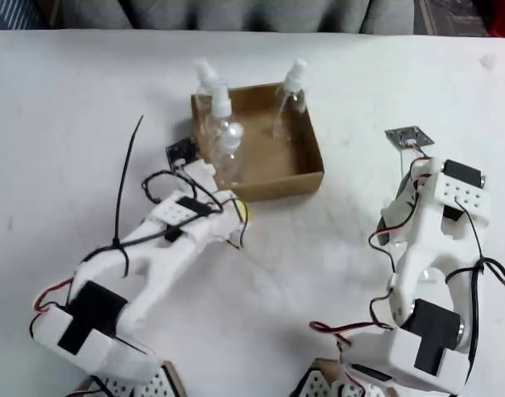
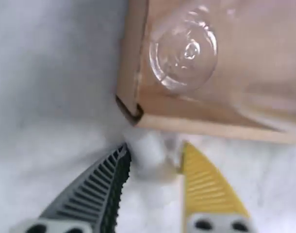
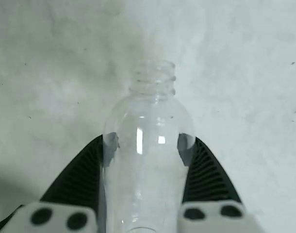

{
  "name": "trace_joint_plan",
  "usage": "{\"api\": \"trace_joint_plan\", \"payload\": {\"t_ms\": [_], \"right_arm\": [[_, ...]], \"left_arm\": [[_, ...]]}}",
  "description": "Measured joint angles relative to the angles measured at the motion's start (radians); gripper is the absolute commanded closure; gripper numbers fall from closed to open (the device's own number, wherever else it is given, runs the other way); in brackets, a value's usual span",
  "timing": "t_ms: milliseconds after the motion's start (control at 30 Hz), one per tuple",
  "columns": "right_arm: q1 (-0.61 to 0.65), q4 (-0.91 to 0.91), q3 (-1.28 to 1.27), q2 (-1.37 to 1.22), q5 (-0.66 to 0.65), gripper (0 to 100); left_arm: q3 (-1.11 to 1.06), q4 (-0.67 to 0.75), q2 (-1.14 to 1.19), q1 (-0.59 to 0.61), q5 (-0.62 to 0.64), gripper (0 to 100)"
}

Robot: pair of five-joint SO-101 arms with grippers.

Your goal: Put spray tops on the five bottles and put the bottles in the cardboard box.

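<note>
Five bottles are there in total. Four capped bottles (image 1: pixel 222 120) with white spray tops stand at the cardboard box (image 1: pixel 277 186): three near its 9 o'clock wall and one at its 1 o'clock corner. Their clear bodies overlap, so I cannot tell if the one at 11 o'clock is inside or just behind the wall.

The fifth, a bare bottle (image 3: pixel 150 97) with an open threaded neck, is clamped between the two fingers of the right gripper (image 3: pixel 148 141). In the high view the arm at the box's 4 o'clock hides it.

The left gripper (image 2: pixel 155 153) has its jaws apart with a white spray top between them, just beside the box's 7 o'clock corner.

One black cable tie (image 1: pixel 128 169) is fastened around the left arm, and one small board (image 1: pixel 408 137) is mounted at each gripper.
</note>
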State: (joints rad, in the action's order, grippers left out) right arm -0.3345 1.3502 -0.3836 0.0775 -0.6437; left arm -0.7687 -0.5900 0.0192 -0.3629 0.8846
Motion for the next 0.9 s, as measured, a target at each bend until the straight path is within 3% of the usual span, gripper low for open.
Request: {"api": "trace_joint_plan", "payload": {"t_ms": [167,500,767,900], "right_arm": [[0.000,0.005,-0.014,0.000,-0.041,98.1],[-0.008,0.216,0.078,0.011,-0.091,98.1],[-0.017,0.287,-0.015,0.275,-0.061,98.1],[-0.014,0.256,-0.103,0.443,-0.046,98.1]], "left_arm": [[0.021,-0.041,0.000,0.000,-0.008,97],[0.075,-0.264,-0.011,-0.069,-0.098,98],[-0.048,-0.307,-0.373,-0.072,-0.181,98],[-0.118,-0.316,-0.572,-0.072,-0.292,98]]}}
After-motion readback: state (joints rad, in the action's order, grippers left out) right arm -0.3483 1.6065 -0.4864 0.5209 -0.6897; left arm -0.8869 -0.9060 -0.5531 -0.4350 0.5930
